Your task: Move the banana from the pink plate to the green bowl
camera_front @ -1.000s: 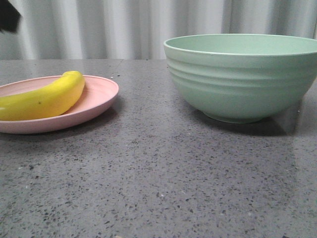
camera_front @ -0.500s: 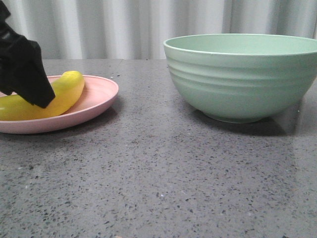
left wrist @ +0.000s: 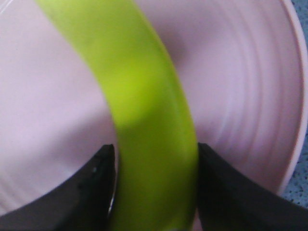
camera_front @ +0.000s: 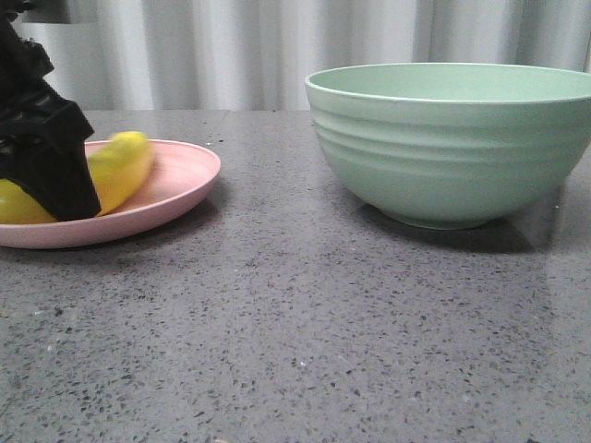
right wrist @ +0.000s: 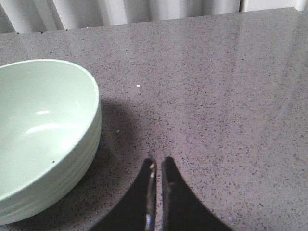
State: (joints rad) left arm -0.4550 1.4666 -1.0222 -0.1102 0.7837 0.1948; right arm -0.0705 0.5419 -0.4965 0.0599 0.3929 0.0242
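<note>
The yellow banana (camera_front: 125,166) lies on the pink plate (camera_front: 180,180) at the table's left. My left gripper (camera_front: 55,198) is down over the banana's middle and hides it there. In the left wrist view the banana (left wrist: 139,96) runs between the two black fingers (left wrist: 91,192), which press on both its sides over the plate (left wrist: 240,72). The green bowl (camera_front: 452,148) stands at the right, empty. My right gripper (right wrist: 158,161) is shut and empty above bare table beside the bowl (right wrist: 43,125).
The grey speckled tabletop (camera_front: 295,323) spans the front view between plate and bowl. A pale pleated curtain (camera_front: 259,46) hangs behind the table's far edge.
My left gripper came down from the upper left onto the banana and closed on its sides. The banana's far tip now looks blurred and slightly shifted. Bowl and plate have not moved.
</note>
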